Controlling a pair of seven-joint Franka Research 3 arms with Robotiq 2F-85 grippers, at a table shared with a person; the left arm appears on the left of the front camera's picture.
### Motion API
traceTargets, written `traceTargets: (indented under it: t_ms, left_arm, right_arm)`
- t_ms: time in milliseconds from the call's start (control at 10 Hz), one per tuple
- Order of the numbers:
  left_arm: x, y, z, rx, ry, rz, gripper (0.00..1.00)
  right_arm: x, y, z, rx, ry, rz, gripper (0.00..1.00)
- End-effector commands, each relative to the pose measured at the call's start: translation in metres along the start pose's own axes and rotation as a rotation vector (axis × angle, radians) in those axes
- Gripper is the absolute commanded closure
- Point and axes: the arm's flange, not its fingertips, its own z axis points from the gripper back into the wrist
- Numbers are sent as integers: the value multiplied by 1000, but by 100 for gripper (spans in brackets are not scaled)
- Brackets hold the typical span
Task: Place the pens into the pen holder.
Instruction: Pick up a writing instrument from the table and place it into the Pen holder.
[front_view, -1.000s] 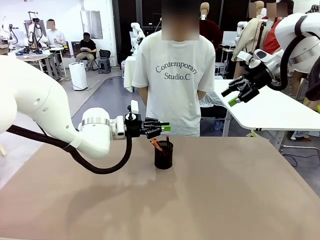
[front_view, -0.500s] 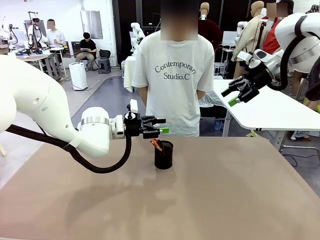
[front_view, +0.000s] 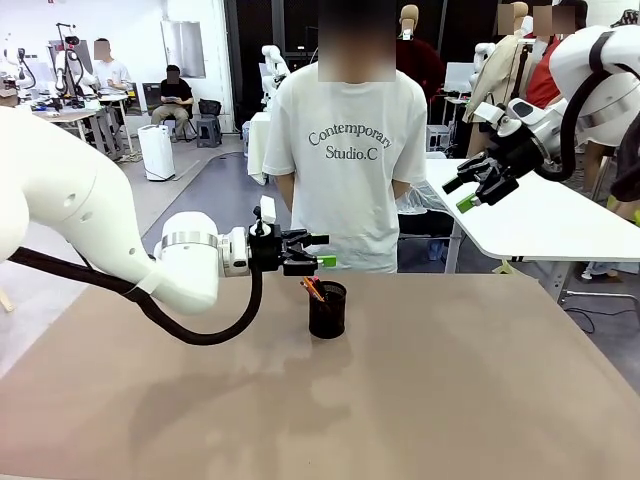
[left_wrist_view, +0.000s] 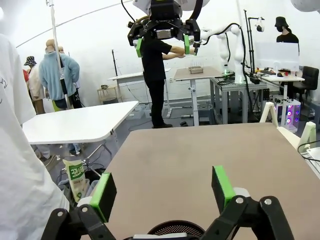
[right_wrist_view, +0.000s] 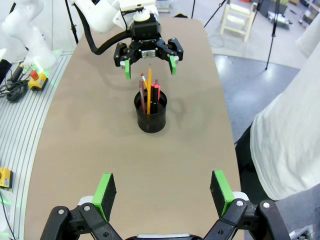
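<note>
We see the small black cylindrical wire-mesh pen holder standing upright near the middle of the brown table, toward the far edge where a person in a white printed T-shirt stands. The pens are all inside it: from the right wrist view we count about five pens and pencils, yellow, dark red and black with red, leaning loosely and poking above the rim.

Our left gripper hangs just above and to the left of the holder, its fingers pointing to the right across the table. Its jaws are spread wide and hold nothing; in the left wrist view the green pads stand well apart, with the holder's mesh rim low between them, and nothing touches either pad.

Our right gripper is raised high on the right side, well apart from the holder and above the table's right part. Its jaws are likewise fully spread and empty, as its own wrist view shows, with the holder in the gap between its pads.
</note>
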Motion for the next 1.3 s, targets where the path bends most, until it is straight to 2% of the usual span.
traceTargets:
  t_ms: [0,500,600,700,1200]
  left_arm:
    - [-1,1,0,3,-4,-18,0]
    - [0,0,0,0,0,-2,0]
    - [10,1,10,-19,54,43,0]
    - [23,3,22,-64,54,95,0]
    - [107,-8,84,-91,305,-11,0]
  right_arm:
    - [1,2,1,5,-1,6,0]
    - [1,2,1,5,-1,6,0]
    - [1,2,1,5,-1,6,0]
    - [1,2,1,5,-1,6,0]
    - [1,2,1,5,-1,6,0]
